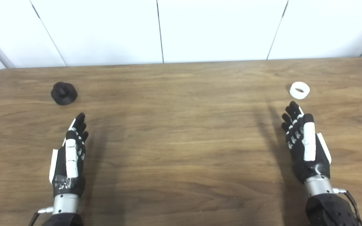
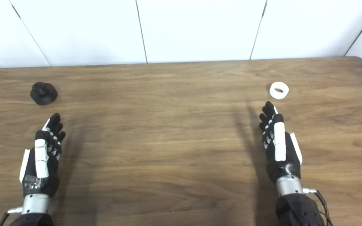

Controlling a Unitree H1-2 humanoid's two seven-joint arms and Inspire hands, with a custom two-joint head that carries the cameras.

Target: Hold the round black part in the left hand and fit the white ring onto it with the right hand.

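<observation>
The round black part stands on the wooden table at the far left, a knob on its top. On the far right lies the white ring, flat with its hole facing up. My left hand hovers open, edge-on, a short way in front of the black part and slightly to its right, holding nothing. My right hand is open too, fingers stretched forward, its fingertips just short of the white ring and apart from it.
The wooden table runs across the whole view, with its back edge against a white panelled wall. Rounded table corners show at the far left and far right.
</observation>
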